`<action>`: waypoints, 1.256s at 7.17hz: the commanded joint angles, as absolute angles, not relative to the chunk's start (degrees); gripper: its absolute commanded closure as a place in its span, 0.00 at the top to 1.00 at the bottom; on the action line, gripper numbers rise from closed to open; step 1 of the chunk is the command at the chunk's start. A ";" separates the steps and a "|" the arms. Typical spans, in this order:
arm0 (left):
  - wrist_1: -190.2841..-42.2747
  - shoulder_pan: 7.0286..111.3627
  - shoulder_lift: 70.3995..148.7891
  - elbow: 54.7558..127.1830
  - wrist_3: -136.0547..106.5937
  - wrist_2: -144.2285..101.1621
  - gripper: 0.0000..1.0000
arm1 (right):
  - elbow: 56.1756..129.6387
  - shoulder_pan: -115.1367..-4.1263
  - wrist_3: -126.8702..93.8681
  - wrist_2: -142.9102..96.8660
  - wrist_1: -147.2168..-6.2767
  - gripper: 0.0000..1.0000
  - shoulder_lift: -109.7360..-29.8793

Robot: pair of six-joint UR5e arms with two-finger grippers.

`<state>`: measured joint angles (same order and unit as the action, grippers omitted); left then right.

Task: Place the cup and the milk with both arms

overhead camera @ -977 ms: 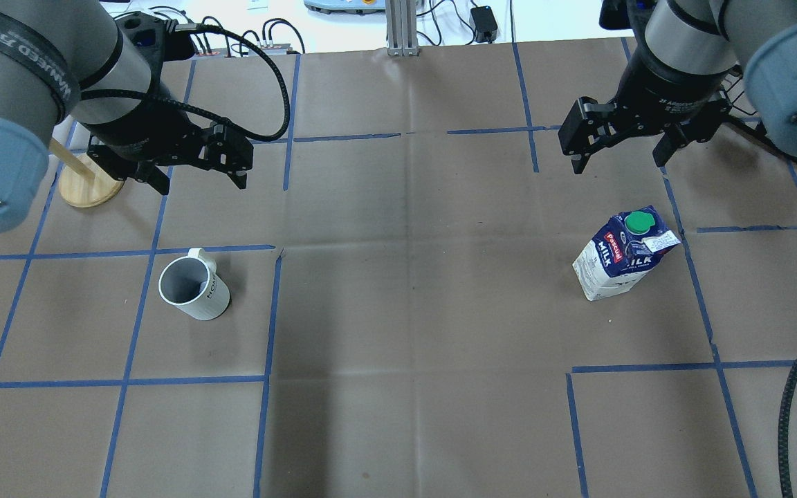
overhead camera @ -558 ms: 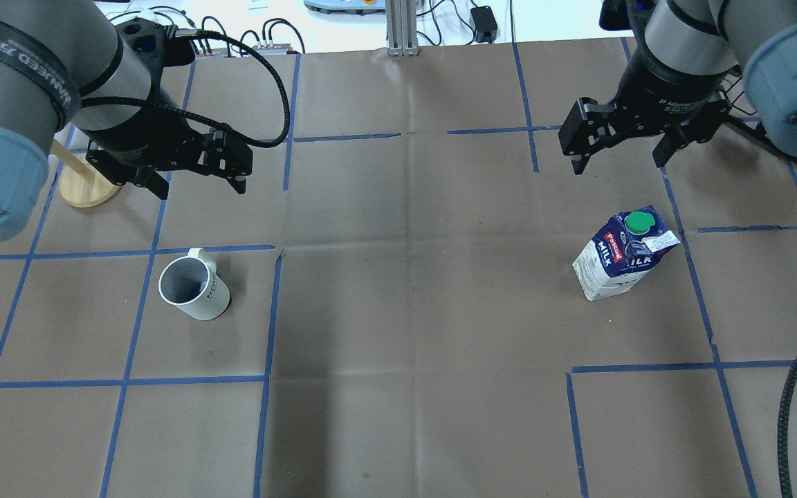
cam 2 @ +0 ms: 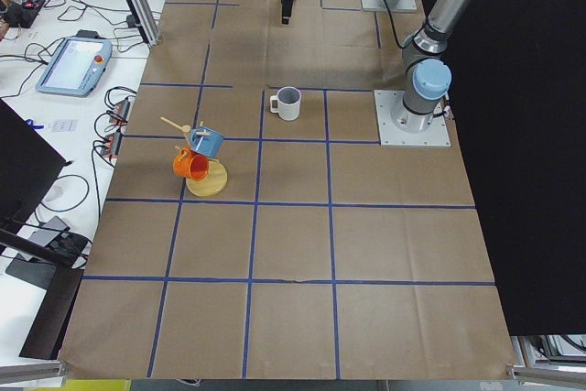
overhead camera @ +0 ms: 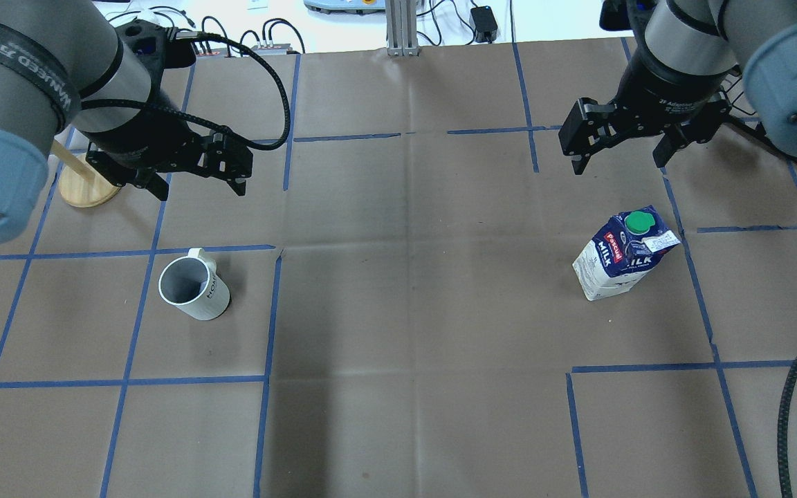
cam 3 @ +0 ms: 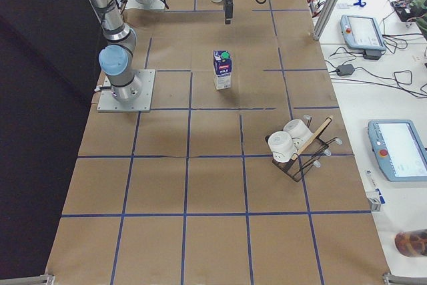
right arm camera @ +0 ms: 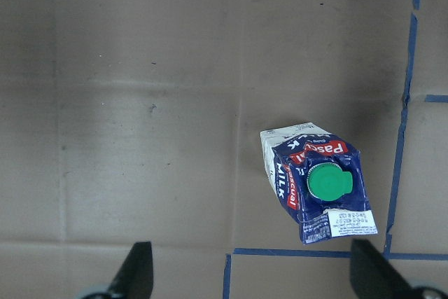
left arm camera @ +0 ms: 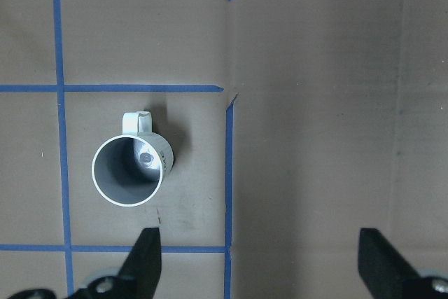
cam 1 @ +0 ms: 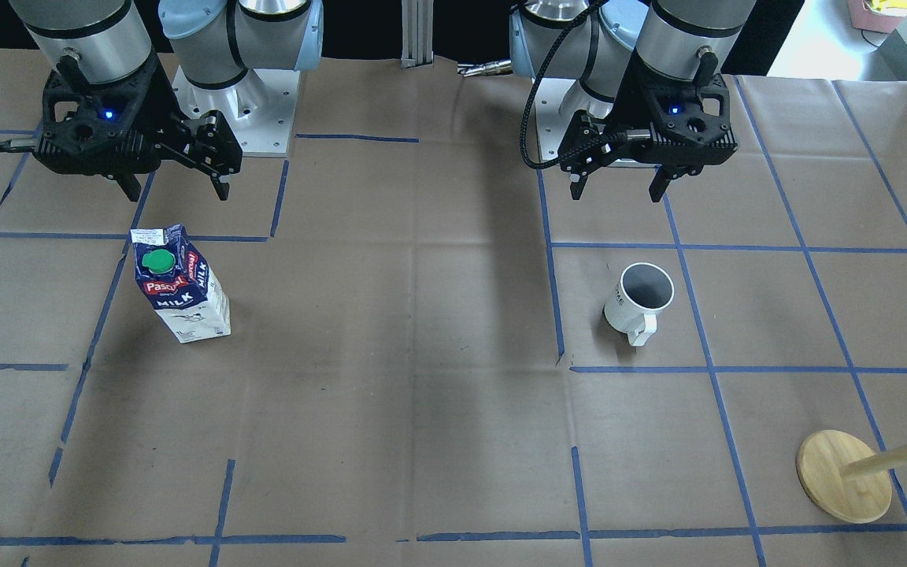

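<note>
Seen from overhead, the white ceramic mug with grey interior [overhead camera: 194,294] stood upright at 9 o'clock on the brown paper surface taped in blue squares [overhead camera: 405,311], its handle toward 12 o'clock. The blue-and-white gable-top milk carton with green cap [overhead camera: 623,256] stood upright at 3 o'clock. Each item apparently sat on its own arm's side to allow separate pickups. The left gripper [overhead camera: 201,190] hung at 12 o'clock of the mug and the right gripper [overhead camera: 618,166] at 12 o'clock of the carton, both spread wide, empty and touching nothing. The carton read "Pascual" in red and "MILK"; its white label and the mug's dark lettering were too small to read.
</note>
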<state>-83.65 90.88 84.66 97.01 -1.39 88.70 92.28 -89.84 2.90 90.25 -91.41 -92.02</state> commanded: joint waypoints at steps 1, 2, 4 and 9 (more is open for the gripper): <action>-83.58 90.88 84.55 96.94 -1.67 88.77 1.00 | 92.29 -89.91 2.90 90.18 -91.41 1.00 -92.02; -83.58 90.88 84.64 96.86 -1.76 88.94 1.00 | 92.29 -89.91 2.90 90.18 -91.41 1.00 -91.93; -83.76 90.97 85.08 97.03 -1.15 89.03 1.00 | 92.29 -89.91 2.81 90.18 -91.41 1.00 -92.11; -83.06 90.18 88.40 97.03 2.08 88.15 1.00 | 92.29 -89.91 2.81 90.18 -91.41 1.00 -92.11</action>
<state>-83.56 90.44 87.17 96.75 -0.38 87.71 92.29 -89.91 2.85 90.18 -91.41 -92.11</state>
